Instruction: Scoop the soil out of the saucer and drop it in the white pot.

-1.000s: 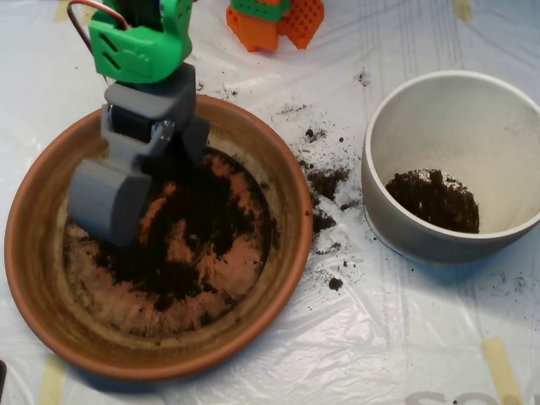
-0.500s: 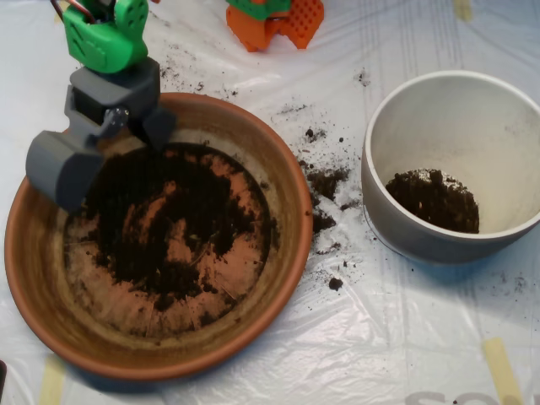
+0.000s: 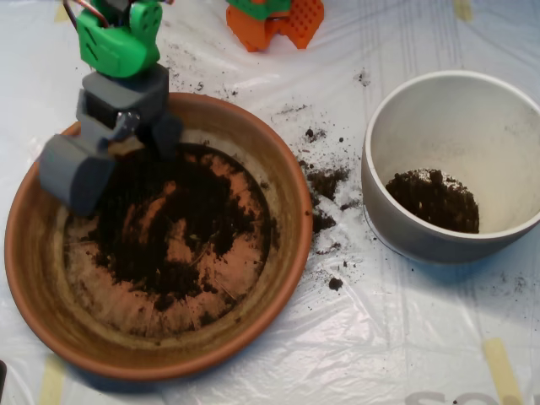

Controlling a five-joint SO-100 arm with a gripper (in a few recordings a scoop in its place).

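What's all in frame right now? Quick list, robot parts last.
saucer: 1, terracotta orange-brown, left half.
soil: dark brown-black; thin layer in the saucer, a clump in the pot, crumbs spilled between them.
white pot: 1, off-white, right side.
plastic sheet: 1, clear-white, covering the table.
tape strips: a few, yellowish, at the edges.
orange gripper of a second arm: 1, top centre.
gripper: 1, grey, over the saucer's upper-left part.
arm: green link above the grey gripper.
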